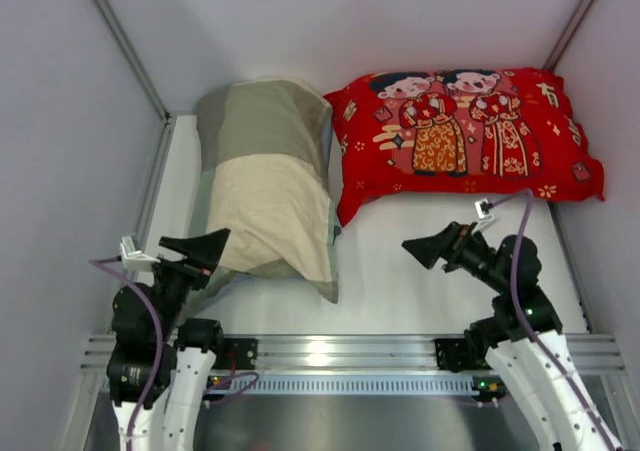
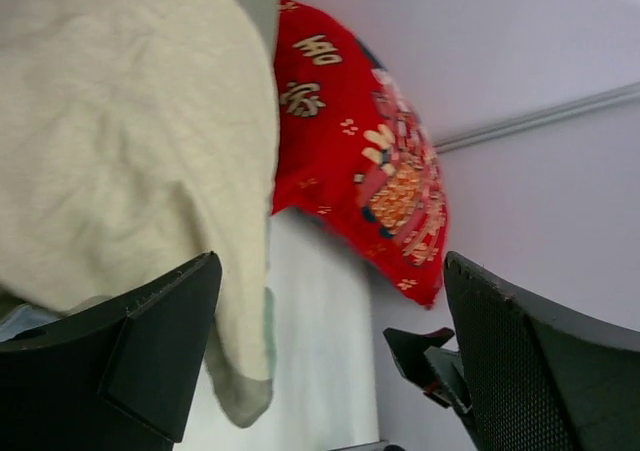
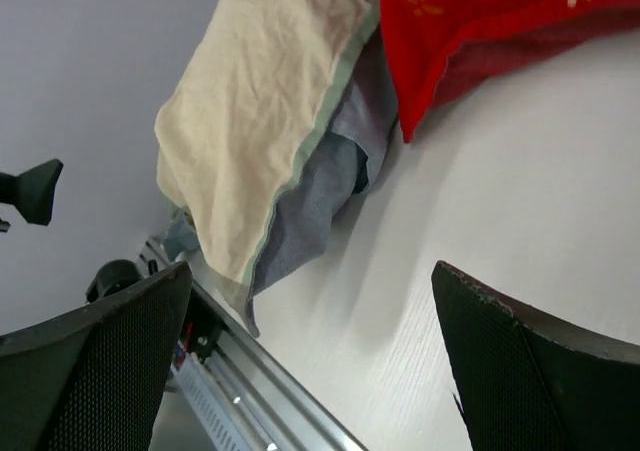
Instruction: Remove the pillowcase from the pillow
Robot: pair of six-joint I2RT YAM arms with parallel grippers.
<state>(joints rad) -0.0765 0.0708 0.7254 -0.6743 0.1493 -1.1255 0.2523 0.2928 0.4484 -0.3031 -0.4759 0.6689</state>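
The pillowcase, sage-green at the far end and cream at the near end, lies on the left of the table, filled out by the pillow, which is hidden inside it. Its loose open end points toward me. Its blue-grey reverse shows there in the right wrist view. My left gripper is open and empty at the case's near left corner, with the cream cloth close in front. My right gripper is open and empty over bare table, to the right of the case.
A red cartoon-print pillow lies at the back right, its left edge against the pillowcase; it also shows in both wrist views. An aluminium rail runs along the near table edge. White walls close in left, right and back.
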